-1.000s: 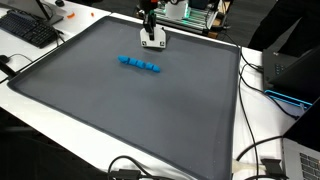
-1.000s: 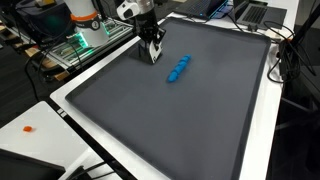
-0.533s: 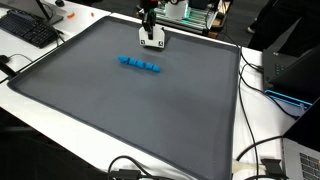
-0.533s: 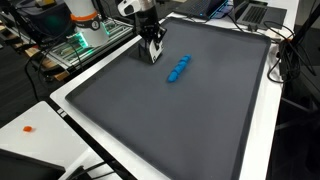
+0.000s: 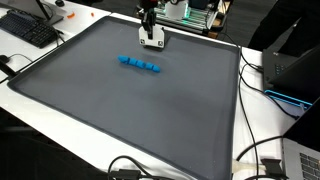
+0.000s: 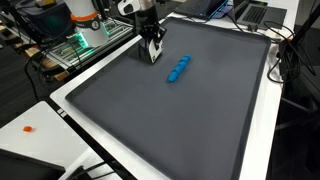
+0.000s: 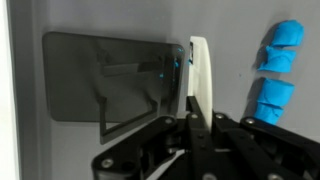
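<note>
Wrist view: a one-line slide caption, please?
Shut gripper over the grey mat, with blue blocks lying apart to one side.

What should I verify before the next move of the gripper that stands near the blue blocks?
1. Jaws of the gripper shut, with a thin white tool between them: ok.
2. The row of blue blocks lies flat on the grey mat: ok.
3. The gripper is apart from the blocks, in both exterior views: ok.
4. Whole row in the wrist view: not ok, only part shows.
5. Height of the fingertips above the mat: cannot tell.
</note>
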